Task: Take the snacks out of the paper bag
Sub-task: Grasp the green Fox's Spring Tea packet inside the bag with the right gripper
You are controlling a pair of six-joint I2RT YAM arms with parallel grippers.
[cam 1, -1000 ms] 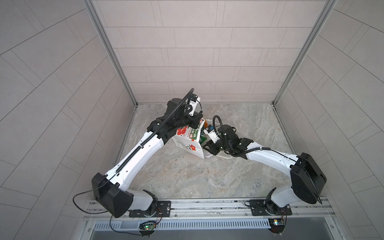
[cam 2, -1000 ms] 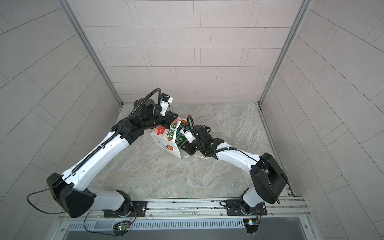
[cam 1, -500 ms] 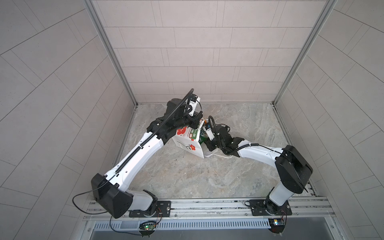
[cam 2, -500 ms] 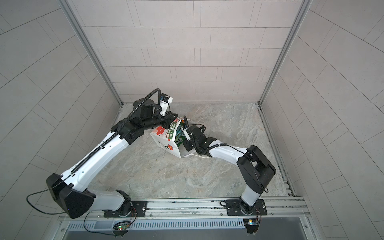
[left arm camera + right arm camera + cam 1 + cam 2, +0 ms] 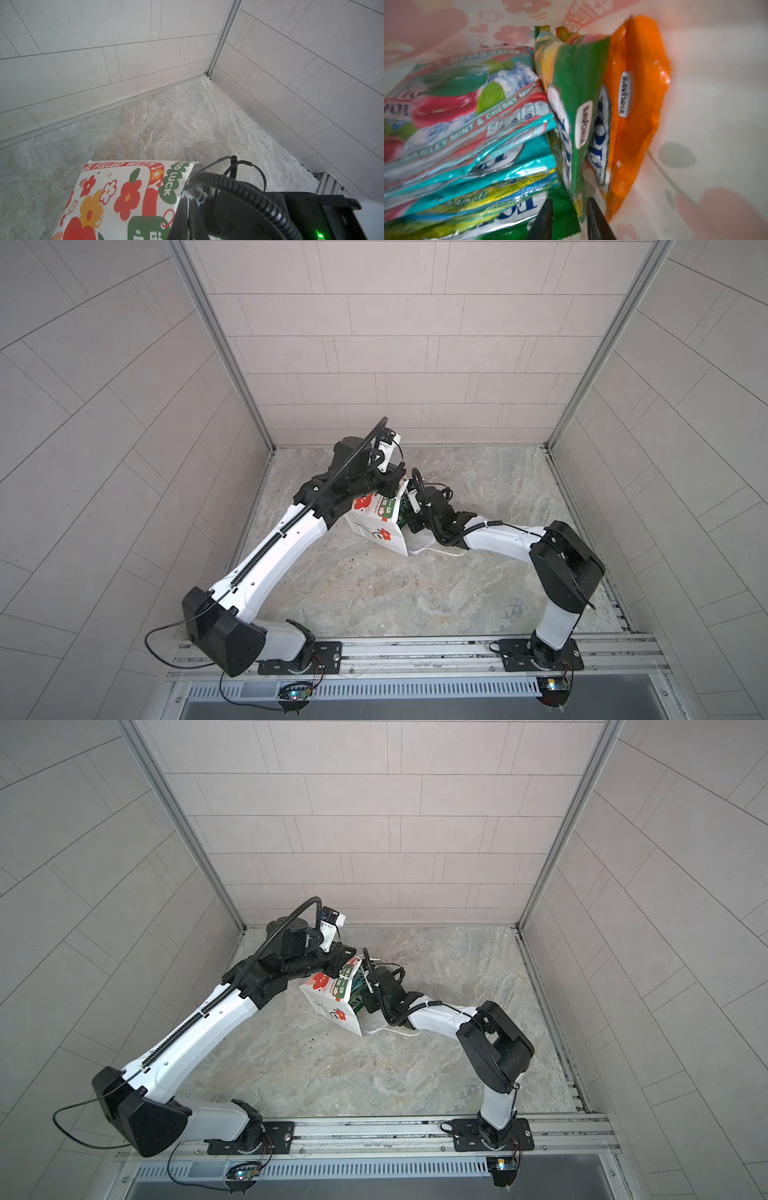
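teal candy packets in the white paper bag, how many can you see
At least 3, inside the white paper bag: one teal-and-red glossy candy packet fronts the flat stack; the other teal packets lie directly behind it. Others may be hidden deeper.

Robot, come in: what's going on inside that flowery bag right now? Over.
Left hand shut on paper bag rim. Right hand inside, jaws open astride green packet edge. Orange packet beside it, teal stack alongside; nothing blocking.

A grey marbled bench (image 5: 374, 593) is closed in left, far and right by 3 pale tiled walls (image 5: 395, 344). 2 metal posts (image 5: 226, 352) stand at the far corners. A metal rail (image 5: 415, 649) and a slotted grille (image 5: 415, 689) run along the near edge.
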